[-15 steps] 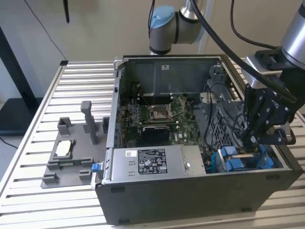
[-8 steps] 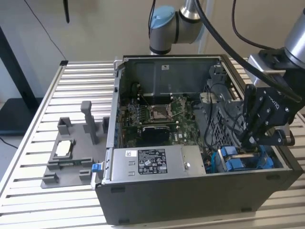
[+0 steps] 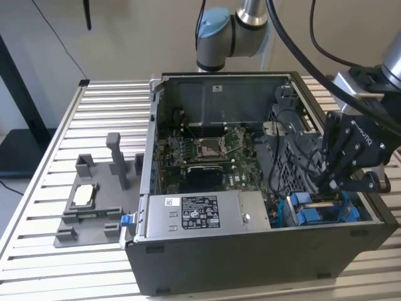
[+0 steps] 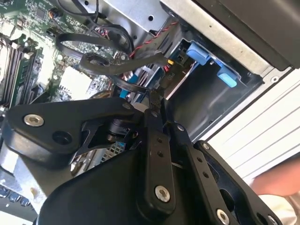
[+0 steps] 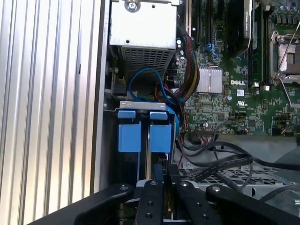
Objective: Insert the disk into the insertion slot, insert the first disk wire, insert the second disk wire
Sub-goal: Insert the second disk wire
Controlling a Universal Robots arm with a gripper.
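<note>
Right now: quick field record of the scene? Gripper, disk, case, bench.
gripper: gripper low inside the open computer case, at the drive bay; fingers close together in both wrist views
disk: blue carrier tabs seated side by side in the bay
cables: black wires loop beside the bay
power supply: silver box along the case's front edge
bench: grey fixture on the exterior view's left

Matt black gripper (image 3: 330, 182), ribbed metal table (image 3: 50, 188)

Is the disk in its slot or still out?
In. The disk's blue carrier sits in the bay at the case's front corner, also in the first wrist view; gripper hovers beside it.
</note>
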